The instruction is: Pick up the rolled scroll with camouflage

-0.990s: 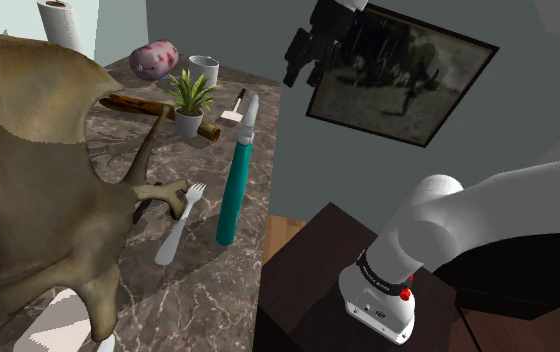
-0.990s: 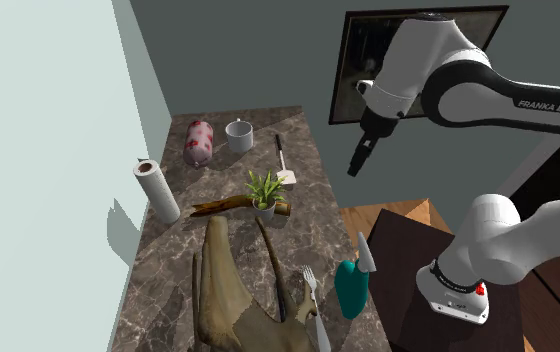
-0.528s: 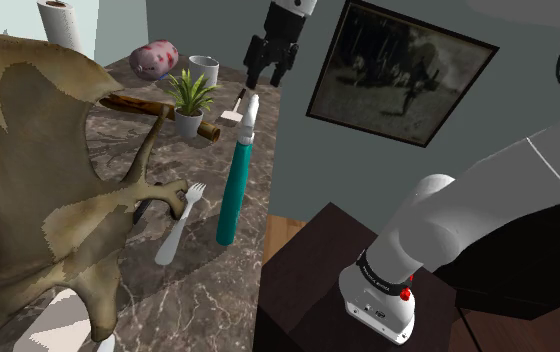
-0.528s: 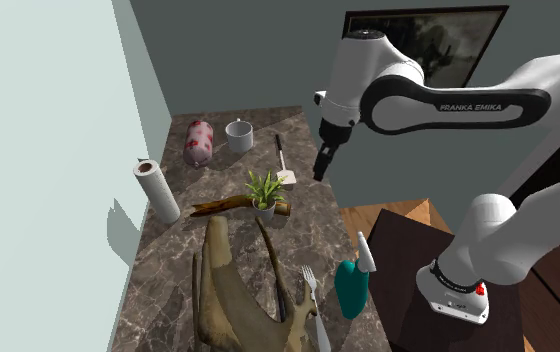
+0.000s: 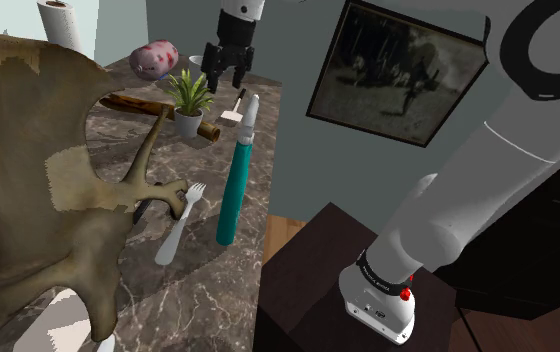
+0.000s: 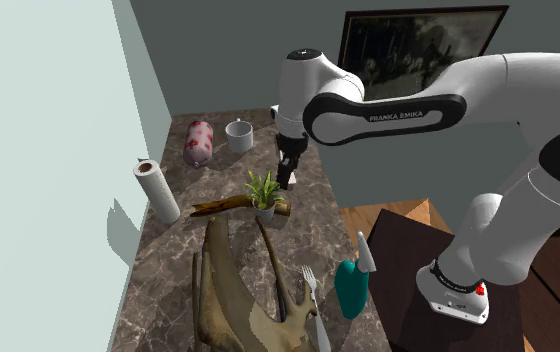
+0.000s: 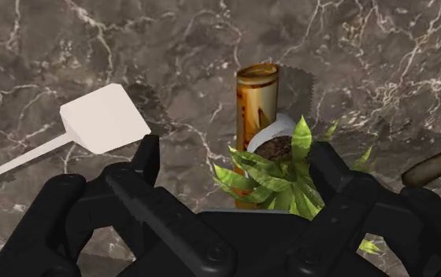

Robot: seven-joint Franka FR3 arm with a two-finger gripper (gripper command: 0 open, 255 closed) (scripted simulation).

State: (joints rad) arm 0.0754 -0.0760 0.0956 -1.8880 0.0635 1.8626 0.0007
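The pincer (image 7: 235, 153) hung open over the marble desk (image 5: 208, 270), its fingers well apart and holding nothing. The rolled scroll (image 7: 256, 98), mottled brown and orange, lay flat on the desk below it, partly hidden by the potted plant (image 7: 278, 169). In the wrist view its long axis ran crosswise to the line between the fingers, which judged well for a squeeze across its width. The plant's leaves crowded the gap, so the scroll's bare end looked the safer place to descend.
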